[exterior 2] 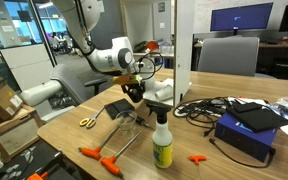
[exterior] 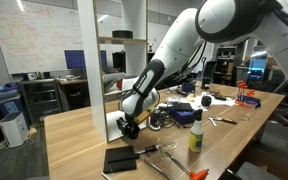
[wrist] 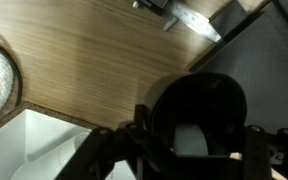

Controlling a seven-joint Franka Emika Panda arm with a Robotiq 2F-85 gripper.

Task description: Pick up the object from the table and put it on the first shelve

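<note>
Three views show one instant. In an exterior view, from the left, the tall white shelving unit (exterior: 88, 70) stands on the wooden table (exterior: 69, 140). Your gripper (exterior: 130, 126) hangs low at the open front of its bottom cubby, the first shelve (exterior: 111, 120). A flat black pad (exterior: 119, 158) lies nearer the table edge, a spray bottle (exterior: 196, 130) stands further right, and a small red thing (exterior: 246, 97) sits at the far right. In the wrist view, white shelf surface fills the lower left corner. To its right the object (wrist: 199, 100), a black lump, sits between the fingers (wrist: 252, 145). The jaws look closed around it, holding it above the tabletop and not yet inside the cubby.
</note>
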